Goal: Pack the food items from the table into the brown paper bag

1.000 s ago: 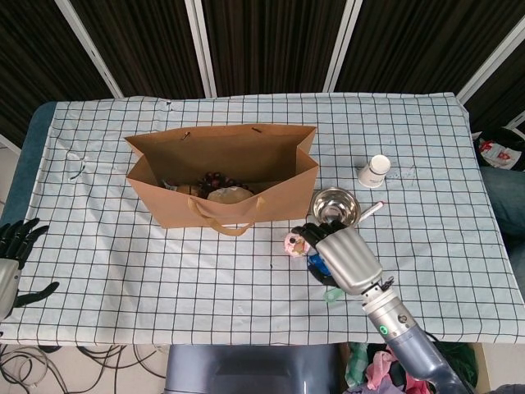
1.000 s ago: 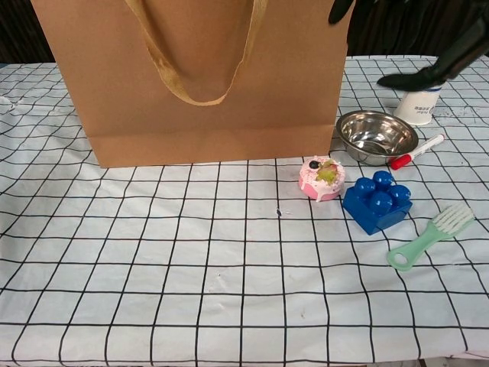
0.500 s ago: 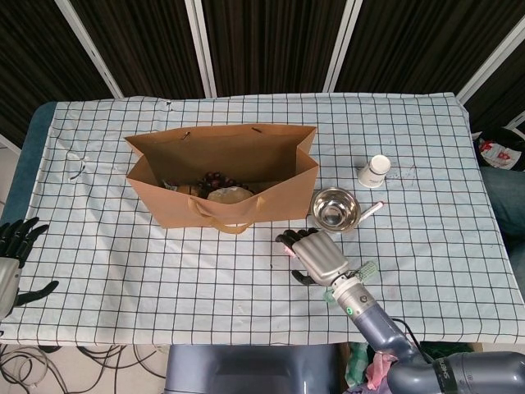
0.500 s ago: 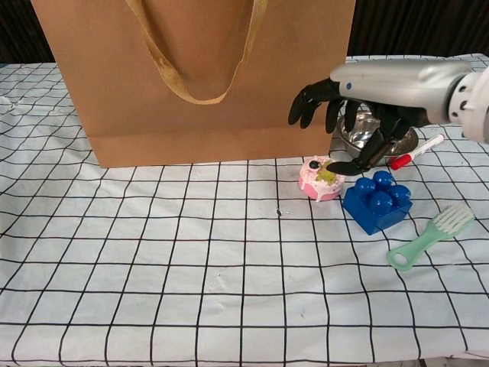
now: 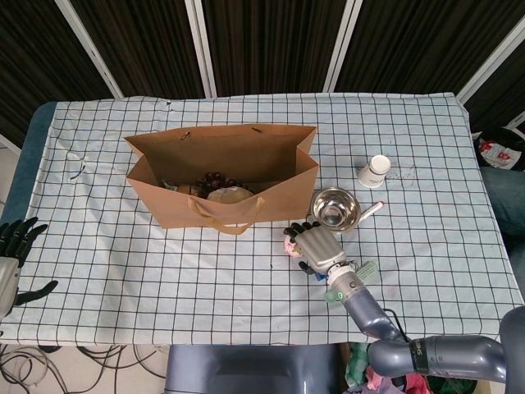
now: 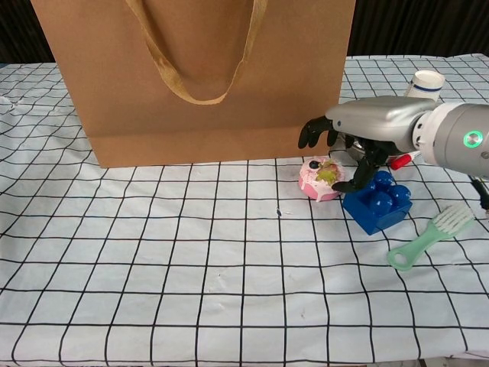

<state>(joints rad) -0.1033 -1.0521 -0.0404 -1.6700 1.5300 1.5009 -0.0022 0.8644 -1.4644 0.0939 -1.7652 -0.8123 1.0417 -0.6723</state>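
Observation:
The brown paper bag (image 5: 221, 176) (image 6: 191, 76) stands open at the table's middle, with food inside it in the head view. In front of its right corner lies a small pink cake (image 6: 321, 177) (image 5: 290, 244). My right hand (image 6: 359, 134) (image 5: 318, 249) hovers low over the cake with fingers spread and curved down, thumb by the cake's right side, holding nothing. My left hand (image 5: 15, 254) hangs open off the table's left edge.
A blue toy block (image 6: 377, 201) lies just right of the cake, a mint green brush (image 6: 432, 235) further right. A steel bowl (image 5: 336, 208), a red marker (image 5: 371, 210) and a white paper cup (image 5: 374, 171) sit behind my right hand.
My right hand has come down from above and settled lower over the pink cake, its fingers nearer the cake. The left hand has not moved.

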